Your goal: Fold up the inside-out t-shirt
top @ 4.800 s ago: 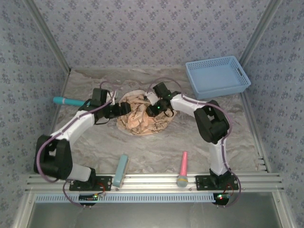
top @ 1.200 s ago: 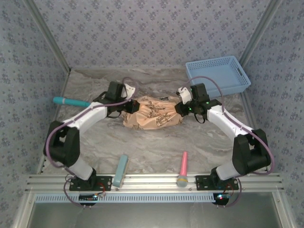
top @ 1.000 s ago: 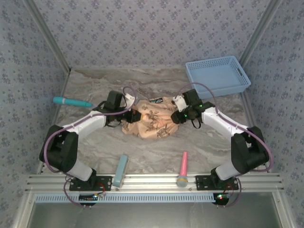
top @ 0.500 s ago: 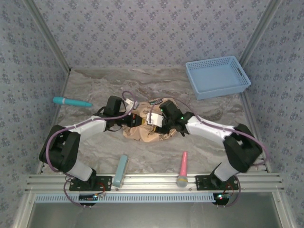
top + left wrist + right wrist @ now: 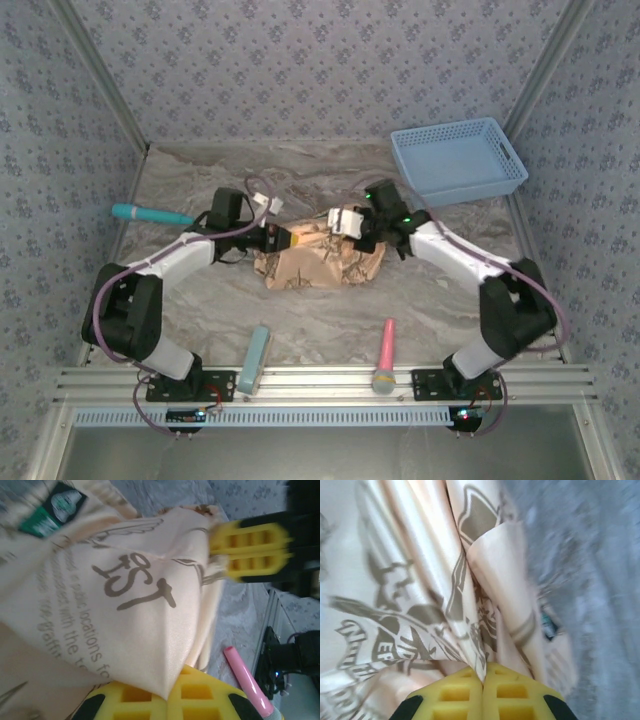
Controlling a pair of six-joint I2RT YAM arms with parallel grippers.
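Top external shows the shirt bunched in a heap mid-way across the table, its long axis running 9 to 3 o'clock. The left gripper pinches cloth at the heap's 10 o'clock corner and the right gripper pinches a fold at 1 o'clock. The bulk lies toward 6 o'clock from both, neither arm nearer. The next move is probably opening the 2 grips to release the cloth.
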